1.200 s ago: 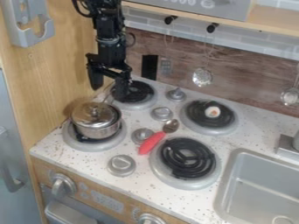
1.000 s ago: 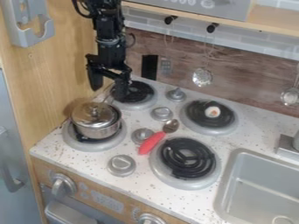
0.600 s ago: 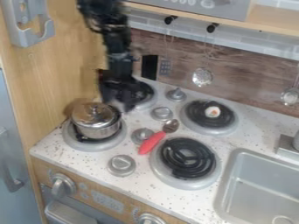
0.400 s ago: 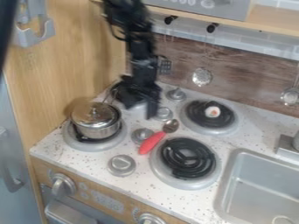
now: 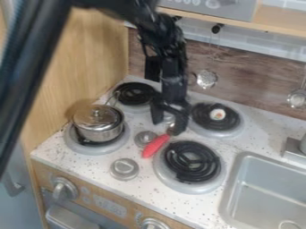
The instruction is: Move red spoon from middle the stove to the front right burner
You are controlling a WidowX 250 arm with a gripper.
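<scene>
Camera view gives me four burners point(image 5: 233, 132), one lidded pot point(image 5: 99, 123) on the front left, one small round thing point(image 5: 217, 114) on the back right, and one red spoon point(image 5: 155, 146) on the speckled white counter point(image 5: 179, 208) just beside the front right burner point(image 5: 191, 189). My claw point(image 5: 165, 127) hangs by the spoon's bowl, fingers apart, gripping nothing, before a wood-look back wall point(image 5: 254, 91).

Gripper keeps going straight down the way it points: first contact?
Probably the bowl end of the red-handled spoon, close by the gripper in this view; its height above the stove is unclear.
</scene>
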